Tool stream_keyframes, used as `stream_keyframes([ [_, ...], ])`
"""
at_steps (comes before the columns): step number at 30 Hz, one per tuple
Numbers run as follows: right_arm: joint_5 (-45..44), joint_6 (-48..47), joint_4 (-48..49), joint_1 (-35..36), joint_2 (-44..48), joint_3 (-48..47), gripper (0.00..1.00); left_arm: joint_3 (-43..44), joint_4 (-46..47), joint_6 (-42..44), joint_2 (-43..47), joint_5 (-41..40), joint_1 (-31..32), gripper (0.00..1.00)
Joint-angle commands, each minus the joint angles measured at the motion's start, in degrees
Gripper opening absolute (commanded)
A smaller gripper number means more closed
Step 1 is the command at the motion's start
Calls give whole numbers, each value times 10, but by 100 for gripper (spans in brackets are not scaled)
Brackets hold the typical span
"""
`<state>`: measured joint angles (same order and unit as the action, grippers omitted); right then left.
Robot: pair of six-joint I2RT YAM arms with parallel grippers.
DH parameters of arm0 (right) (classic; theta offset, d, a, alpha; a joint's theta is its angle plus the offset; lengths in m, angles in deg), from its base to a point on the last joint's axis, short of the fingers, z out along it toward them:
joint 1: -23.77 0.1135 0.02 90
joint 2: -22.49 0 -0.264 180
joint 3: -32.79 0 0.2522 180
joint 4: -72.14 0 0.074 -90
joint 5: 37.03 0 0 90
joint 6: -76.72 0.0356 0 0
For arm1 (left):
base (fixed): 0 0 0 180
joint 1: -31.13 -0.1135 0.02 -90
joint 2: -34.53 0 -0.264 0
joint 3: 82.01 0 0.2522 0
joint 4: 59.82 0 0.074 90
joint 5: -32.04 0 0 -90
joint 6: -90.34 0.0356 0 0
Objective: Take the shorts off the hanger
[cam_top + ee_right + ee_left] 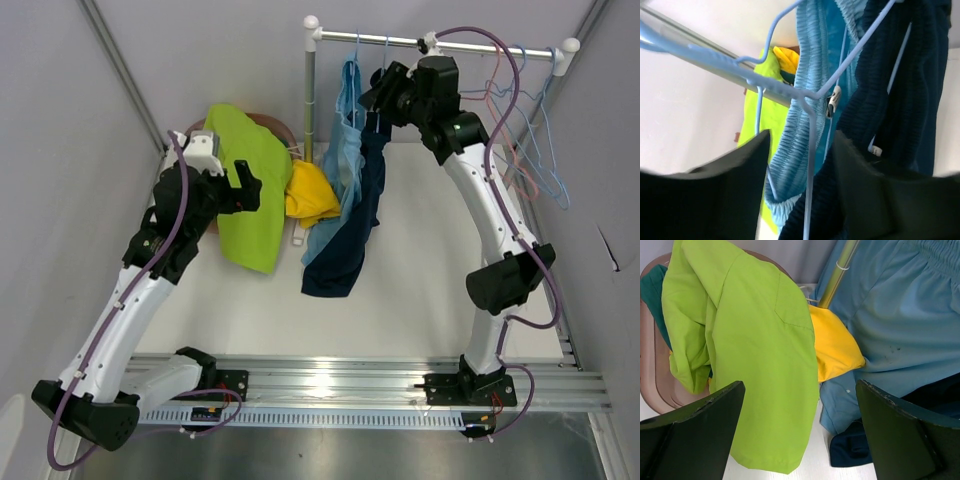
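Observation:
Light blue shorts (pixel 345 150) and navy shorts (pixel 355 230) hang on pale blue hangers (pixel 357 50) from the white rail (pixel 470 45). My right gripper (pixel 375 95) is up at their waistbands. In the right wrist view its jaws (pixel 802 185) stand apart, with the ribbed light blue waistband (pixel 800 120) and a hanger wire (pixel 812 150) between them; the navy shorts (pixel 890 90) lie against the right finger. My left gripper (pixel 800 430) hovers wide open and holds nothing, over the lime green shorts (pixel 755 355), beside yellow shorts (pixel 832 345).
A brown basket (pixel 652 370) at the back left holds dark teal shorts (pixel 655 295), with the lime pair draped over its rim. The rack's upright pole (pixel 840 270) stands behind the yellow pair. Several bare hangers (pixel 530 130) dangle at the rail's right end.

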<state>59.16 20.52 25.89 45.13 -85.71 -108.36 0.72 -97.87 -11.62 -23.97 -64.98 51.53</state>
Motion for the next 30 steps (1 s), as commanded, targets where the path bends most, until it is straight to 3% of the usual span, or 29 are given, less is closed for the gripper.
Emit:
stream_keyframes([
  [1, -14, 0, 5, 7, -16, -44, 49, -9, 28, 9, 8, 11, 3, 99],
  [2, -15, 0, 4, 7, -18, -43, 36, -12, 29, 10, 8, 11, 3, 99],
  [4, -22, -1, 2, 8, -17, -42, 22, -17, 33, 11, 9, 13, 3, 99],
  [5, -24, -2, -1, 7, -16, -42, 4, -20, 35, 12, 10, 14, 3, 99],
  [6, -28, -4, -3, 8, -15, -42, 0, -22, 36, 13, 9, 16, 3, 99],
  [13, -52, -24, -21, 3, 4, -65, 0, -17, 55, 19, 9, 103, 12, 99],
  [19, -61, -28, -31, -6, 40, -88, 0, 12, 82, 47, 3, 179, 103, 99],
  [25, -61, -20, -33, -8, 79, -76, 0, 24, 146, 54, -43, 207, 235, 99],
  [30, -61, -2, -26, -5, 117, -36, 0, 43, 218, 37, -101, 245, 276, 99],
])
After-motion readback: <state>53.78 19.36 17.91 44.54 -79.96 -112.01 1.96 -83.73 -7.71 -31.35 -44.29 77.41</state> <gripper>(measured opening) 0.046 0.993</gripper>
